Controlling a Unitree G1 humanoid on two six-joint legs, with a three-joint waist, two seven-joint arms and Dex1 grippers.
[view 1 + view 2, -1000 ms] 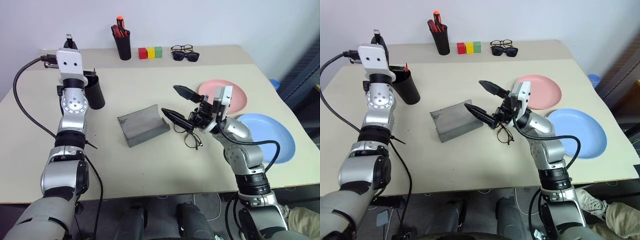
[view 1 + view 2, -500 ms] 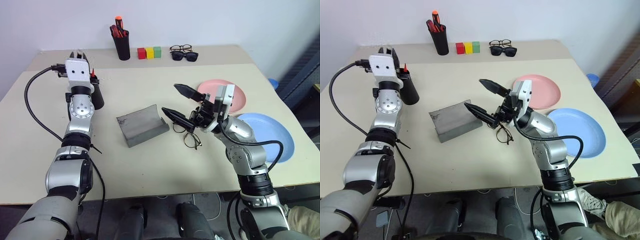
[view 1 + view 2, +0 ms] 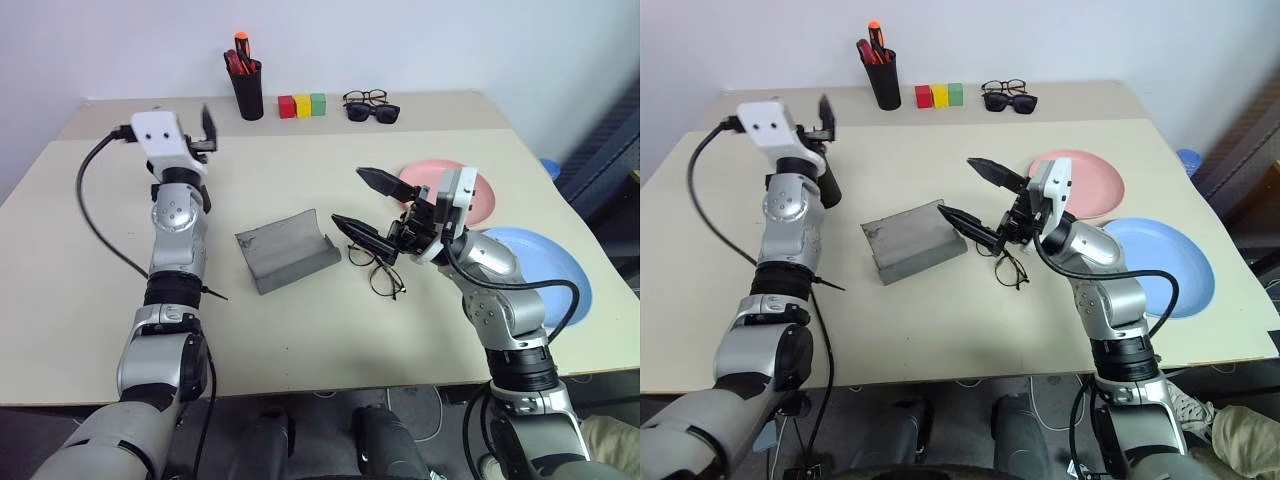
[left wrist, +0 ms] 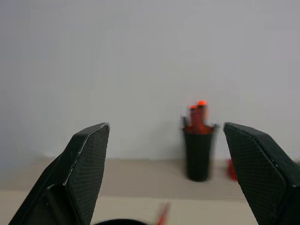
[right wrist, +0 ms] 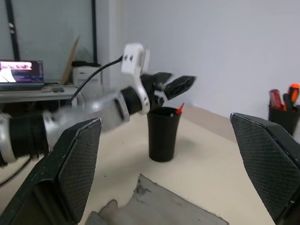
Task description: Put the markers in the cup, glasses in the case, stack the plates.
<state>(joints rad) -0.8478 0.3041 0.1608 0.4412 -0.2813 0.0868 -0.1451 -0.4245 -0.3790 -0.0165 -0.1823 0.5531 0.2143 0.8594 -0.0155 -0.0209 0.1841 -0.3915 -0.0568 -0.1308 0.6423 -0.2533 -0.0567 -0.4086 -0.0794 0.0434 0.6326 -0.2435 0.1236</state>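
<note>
- A beige table (image 3: 300, 310) fills most of the head view, seen from above, with a robot arm reaching in from each lower corner.
- Two plates sit at the right: the light blue plate (image 3: 555, 275) at the right edge, the salmon pink plate (image 3: 480, 195) just above and left of it, not yet stacked.
- The grey felt case (image 3: 285, 250) lies at the centre of the frame, its flap open toward the back.
- The black cup (image 5: 163, 133) stands left of centre, mostly hidden behind the left arm in the head view; a red-tipped marker (image 5: 179, 108) pokes out of its rim.
- The left gripper (image 3: 195, 128) hovers in the upper left, above the cup, jaws apart and holding nothing.
- The right gripper (image 3: 362, 205) hangs just right of centre, jaws wide apart and empty.
- The wire-frame glasses (image 3: 378, 268) lie on the table directly below the right gripper's lower finger, just right of the case.
- Their long axis runs diagonally, from upper left to lower right.
- Judging by this, the right arm is far nearer the glasses and must drop down onto them; the case waits immediately to their left.
</note>
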